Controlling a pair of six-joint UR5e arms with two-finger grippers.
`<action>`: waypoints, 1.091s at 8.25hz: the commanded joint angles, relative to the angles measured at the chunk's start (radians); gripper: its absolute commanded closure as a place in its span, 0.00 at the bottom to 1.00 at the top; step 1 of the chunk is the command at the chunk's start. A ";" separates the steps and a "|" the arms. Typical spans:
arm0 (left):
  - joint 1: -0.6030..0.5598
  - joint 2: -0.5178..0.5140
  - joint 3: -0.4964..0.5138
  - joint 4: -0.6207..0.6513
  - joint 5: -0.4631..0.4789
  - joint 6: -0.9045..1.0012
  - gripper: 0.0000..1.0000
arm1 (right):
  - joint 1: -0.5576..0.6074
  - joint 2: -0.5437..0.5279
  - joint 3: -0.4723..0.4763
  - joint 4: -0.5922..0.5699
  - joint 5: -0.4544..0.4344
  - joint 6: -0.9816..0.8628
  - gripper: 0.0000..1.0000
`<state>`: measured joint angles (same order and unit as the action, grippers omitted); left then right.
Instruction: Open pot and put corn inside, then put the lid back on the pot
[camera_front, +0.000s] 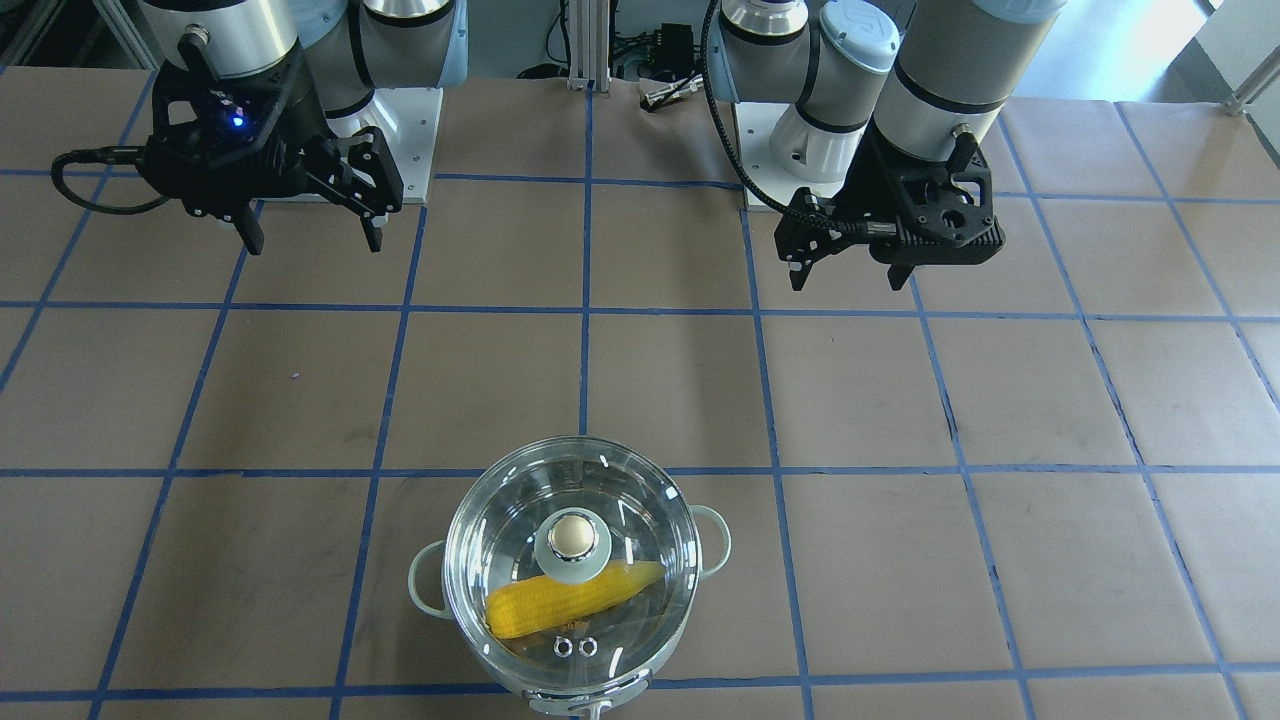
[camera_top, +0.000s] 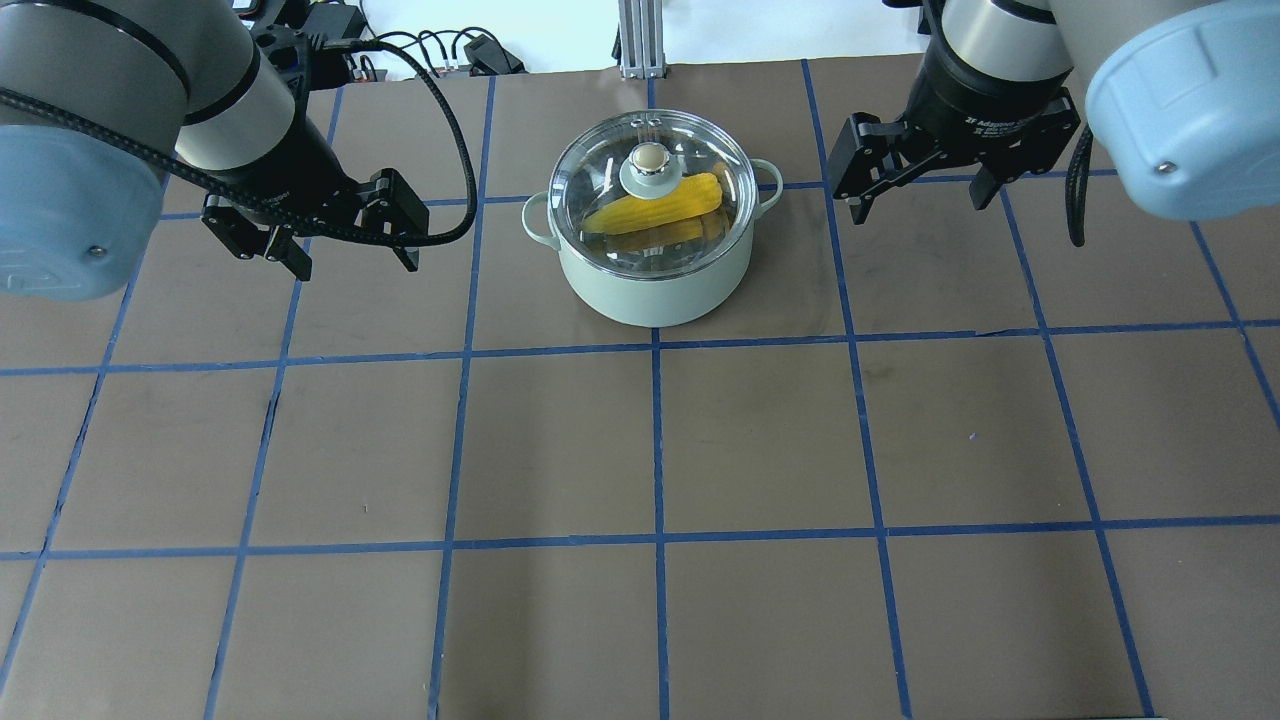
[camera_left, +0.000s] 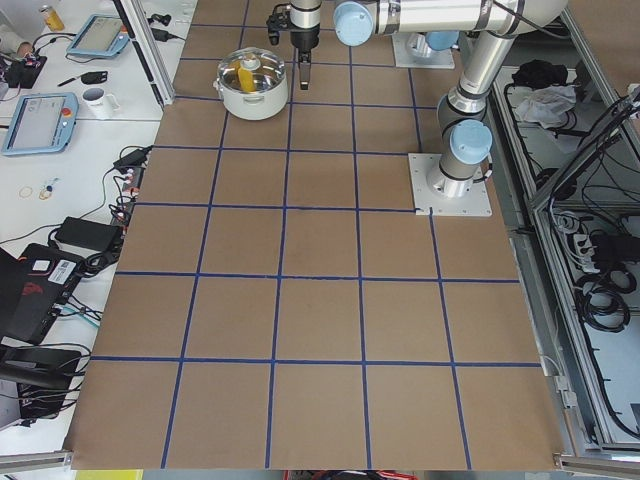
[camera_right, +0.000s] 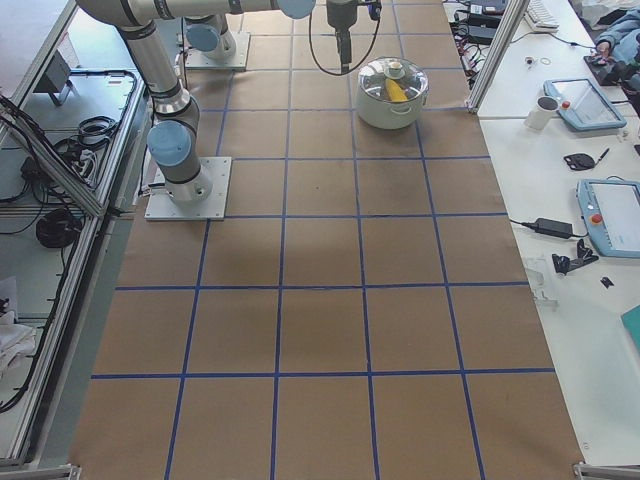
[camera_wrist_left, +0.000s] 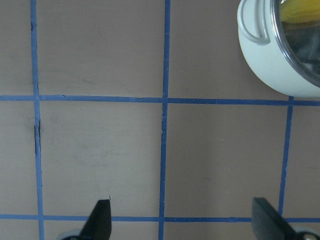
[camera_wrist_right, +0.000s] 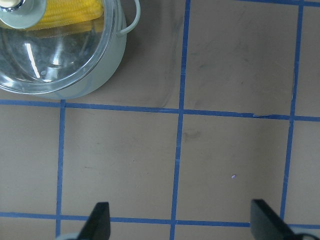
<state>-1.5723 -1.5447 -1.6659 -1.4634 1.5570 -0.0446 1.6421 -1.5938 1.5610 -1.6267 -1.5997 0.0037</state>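
**While the lid (camera_top: 600, 185) is seated on the pot (camera_top: 655, 290), corn (camera_top: 655, 207) is enclosed**

The pot is placed at upper centre of the overhead view. At either side, apart from it, the left gripper (camera_top: 355, 266) and right gripper (camera_top: 918, 202) are held spread and empty.

One camera faces the robot from across the desk (camera_front: 300, 400) and looks steeply down. Another sits behind the robot, over its shoulders, looking forward and down, and both take in the pot (camera_top: 655, 290) between the two arms. Two high, distant cameras at the desk's ends look along it, the pot small and far, while the wrist cameras look straight down from close above, the left pincer (camera_wrist_left: 181, 220) and right pincer (camera_wrist_right: 179, 220) mere tips at the bottom edge, the pot cut off in a top corner.
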 joint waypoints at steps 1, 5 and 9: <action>0.000 0.000 -0.002 0.000 0.000 0.000 0.00 | -0.010 0.002 -0.004 -0.001 -0.011 0.001 0.00; 0.000 0.000 -0.002 0.000 0.000 0.000 0.00 | -0.071 0.002 -0.001 0.030 -0.016 0.002 0.00; 0.000 -0.002 -0.002 0.000 0.001 0.000 0.00 | -0.077 0.000 0.001 0.022 -0.005 0.002 0.00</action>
<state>-1.5723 -1.5460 -1.6674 -1.4634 1.5570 -0.0445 1.5664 -1.5935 1.5613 -1.6001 -1.6121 0.0059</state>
